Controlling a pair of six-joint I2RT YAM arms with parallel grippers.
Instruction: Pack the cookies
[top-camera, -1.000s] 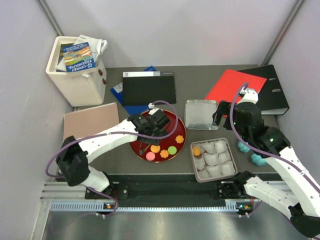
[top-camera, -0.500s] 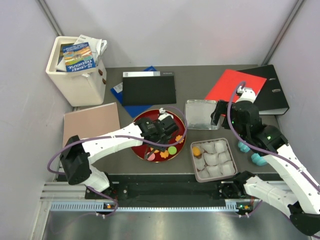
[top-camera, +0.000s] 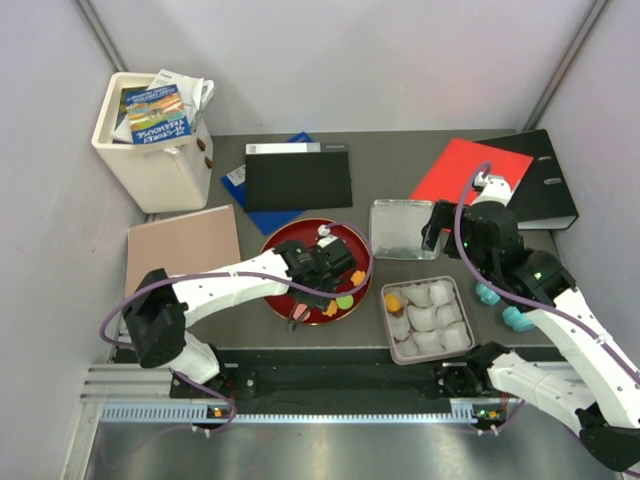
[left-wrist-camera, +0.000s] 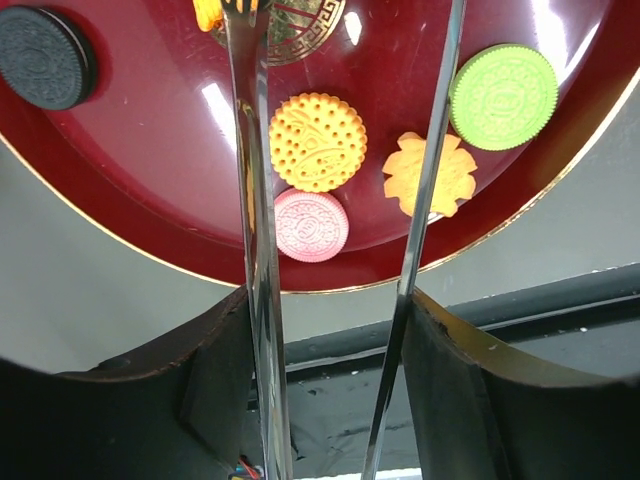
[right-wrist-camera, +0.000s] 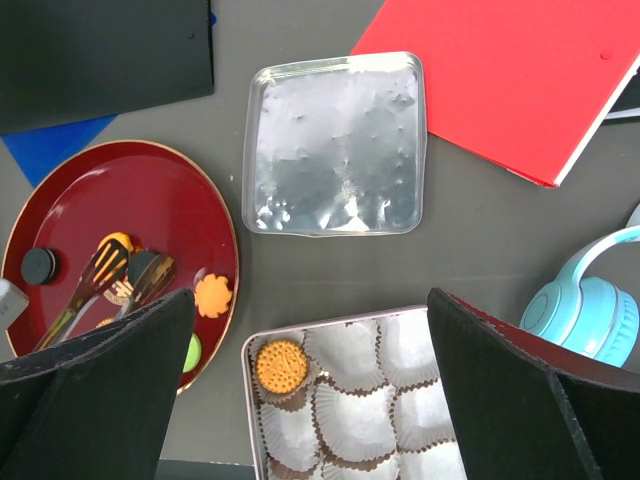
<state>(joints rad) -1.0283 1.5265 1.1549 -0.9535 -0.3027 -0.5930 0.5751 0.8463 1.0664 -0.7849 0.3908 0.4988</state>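
My left gripper (left-wrist-camera: 328, 330) (top-camera: 300, 308) holds metal tongs (left-wrist-camera: 255, 200) over the red plate (left-wrist-camera: 140, 170). The blades stand apart, and no cookie is pinched between them. Between the blades lie an orange round cookie (left-wrist-camera: 318, 142) and a pink cookie (left-wrist-camera: 311, 225). An orange flower cookie (left-wrist-camera: 430, 175), a green cookie (left-wrist-camera: 503, 97) and a black cookie (left-wrist-camera: 45, 57) lie around them. The tin (right-wrist-camera: 247, 420) of white paper cups holds one orange cookie (right-wrist-camera: 279, 366). My right gripper (right-wrist-camera: 310, 300) (top-camera: 437, 228) hangs open behind the tin, holding nothing.
The tin's silver lid (right-wrist-camera: 335, 145) lies behind the tin. A red folder (top-camera: 470, 170) and a black binder (top-camera: 545, 180) sit at the back right, and teal headphones (right-wrist-camera: 590, 300) lie right of the tin. A black notebook (top-camera: 298, 178), a white bin (top-camera: 155, 150) and a pink board (top-camera: 180, 245) stand to the left.
My left arm has carried the tongs to the right and nearer, over the near cookies on the plate. The right gripper has barely moved.
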